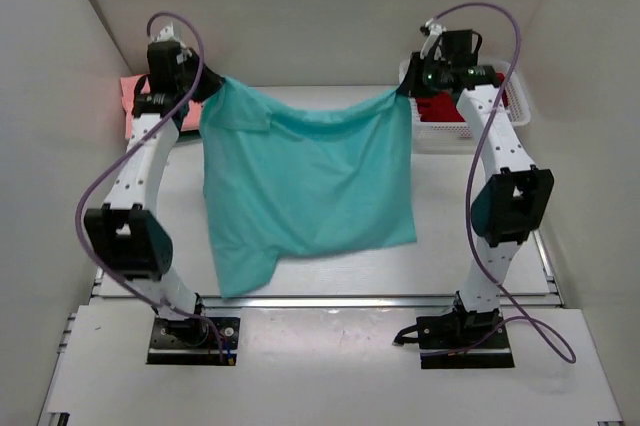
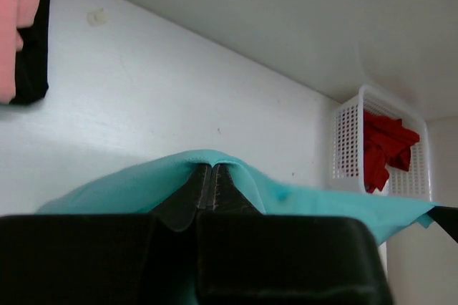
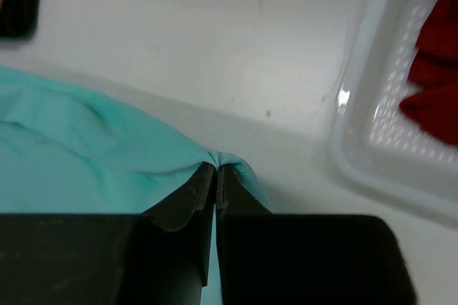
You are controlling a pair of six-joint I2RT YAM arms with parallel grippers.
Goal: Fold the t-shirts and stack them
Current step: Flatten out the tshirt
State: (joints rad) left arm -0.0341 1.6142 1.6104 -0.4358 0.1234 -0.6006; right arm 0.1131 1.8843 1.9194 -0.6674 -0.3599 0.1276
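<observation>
Where the left gripper (image 2: 212, 169) ends, its two dark fingers are pressed together on a fold of the teal t-shirt (image 1: 305, 181), with only a thin seam showing between them. The right gripper (image 3: 216, 169) pinches another bunched corner of the same cloth just as tightly. Both are raised toward the far side of the white table (image 1: 450, 236), and the shirt hangs between them as a soft, smooth sheet. Its top edge sags in a shallow curve and one short sleeve shows near the left arm. Its lower hem falls unevenly toward the near edge, lower on the left; whether it rests on the table I cannot tell. Beyond the right gripper stands a white mesh basket (image 2: 347, 140) of perforated plastic, with a crumpled red t-shirt (image 2: 383, 147) inside. At the far left corner, a salmon pink t-shirt (image 2: 11, 26) lies on a very dark t-shirt (image 2: 34, 54).
</observation>
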